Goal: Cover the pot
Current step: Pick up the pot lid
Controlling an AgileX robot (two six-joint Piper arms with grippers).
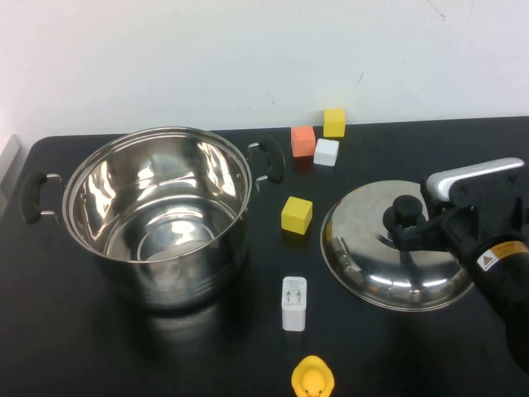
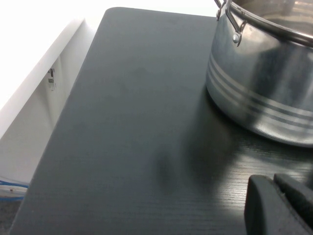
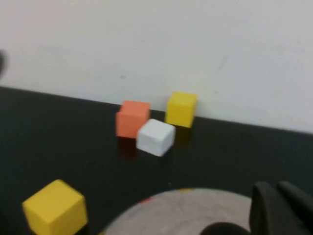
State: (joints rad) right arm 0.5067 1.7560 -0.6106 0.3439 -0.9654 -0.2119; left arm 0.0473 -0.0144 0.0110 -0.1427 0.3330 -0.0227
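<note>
While uncovered, one stockpot (image 1: 157, 217) stands toward the table's (image 1: 83, 347) left edge; one lid (image 1: 393, 248) lies right, right gripper (image 1: 411, 227) closed above it. Four cubes: two yellow, one orange, one white. Left gripper (image 2: 281, 205): beside pot, state undeterminable.

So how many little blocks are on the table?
4. An orange block, a white block and a yellow block cluster near the wall; another yellow block sits between the pot and lid. None seem hidden.
</note>
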